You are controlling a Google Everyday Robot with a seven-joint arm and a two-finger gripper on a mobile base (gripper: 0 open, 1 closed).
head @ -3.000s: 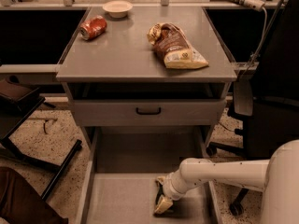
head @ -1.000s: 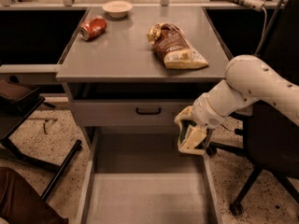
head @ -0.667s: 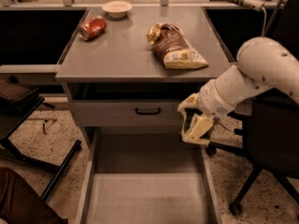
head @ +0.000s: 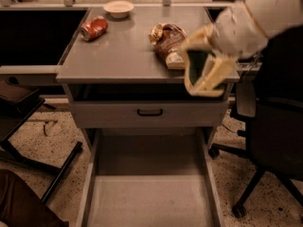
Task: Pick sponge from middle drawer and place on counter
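My gripper point(head: 204, 70) is shut on the dark green sponge point(head: 198, 65) and holds it in the air at the counter's front right corner, well above its top. The white arm comes in from the upper right. The counter point(head: 118, 51) is a flat grey top. The middle drawer point(head: 149, 197) is pulled out below, a grey tray with low side rails and a bare floor. Part of the sponge is hidden between the cream fingers.
On the counter lie a brown and cream snack bag point(head: 166, 42), a red can point(head: 93, 28) on its side and a small white bowl point(head: 118, 7). A closed drawer front with a black handle point(head: 149, 112) sits under the counter. A black chair point(head: 279, 141) stands on the right, a dark side table point(head: 19, 103) on the left.
The gripper has lifted the sponge out of the middle drawer, up past the drawer front, to above the counter's front right edge. The drawer floor is now bare.
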